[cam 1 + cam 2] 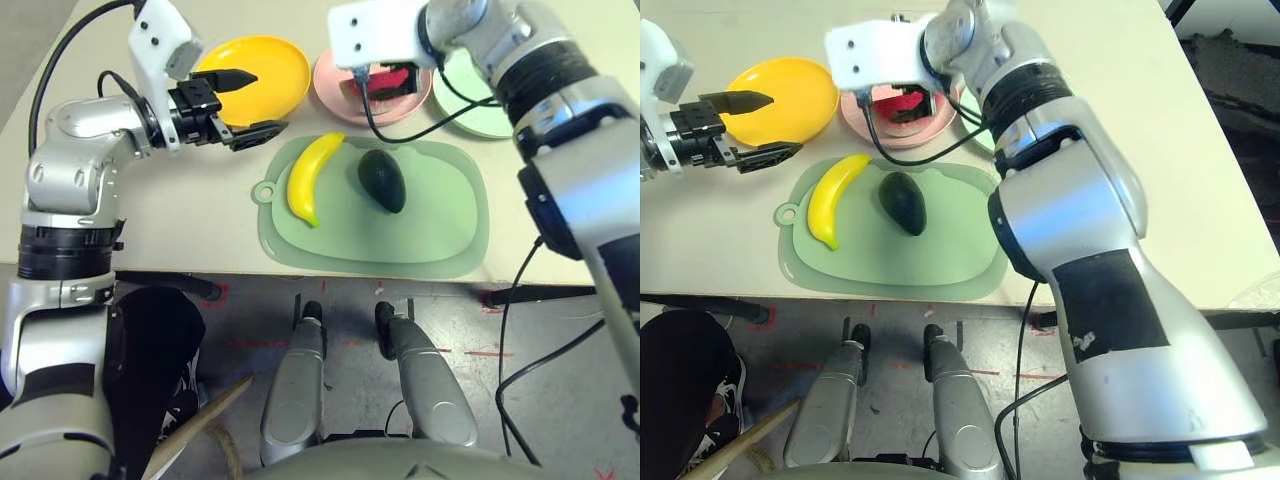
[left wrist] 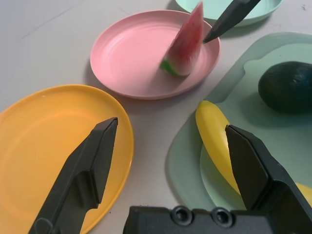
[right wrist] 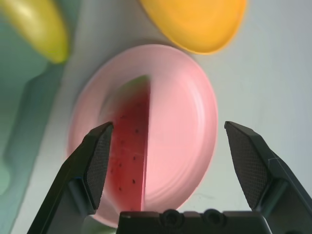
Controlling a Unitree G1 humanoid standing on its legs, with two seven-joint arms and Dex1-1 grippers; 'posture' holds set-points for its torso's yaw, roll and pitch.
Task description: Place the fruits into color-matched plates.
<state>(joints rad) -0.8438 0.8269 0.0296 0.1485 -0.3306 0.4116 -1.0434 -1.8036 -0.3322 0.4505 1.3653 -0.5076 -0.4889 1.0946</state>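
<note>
Right claw (image 3: 168, 168) wide, empty — watermelon wedge (image 3: 129, 146) on pink plate (image 3: 183, 131), liable to topple if brushed on withdrawal. Left claw (image 2: 171, 168) wide, empty — near banana (image 2: 214, 136).

The banana (image 1: 307, 180) lies left of the avocado (image 1: 382, 181), watermelon (image 2: 186, 48) in the middle plate (image 2: 124, 53).

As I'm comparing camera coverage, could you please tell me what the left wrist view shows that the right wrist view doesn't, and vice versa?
Left wrist only: the dark green pear-shaped avocado.
Right wrist only: dark seeds on the wedge's flat red face.
Both: the red watermelon wedge on the round pink plastic plate, the round yellow plastic plate, and the curved yellow banana.
</note>
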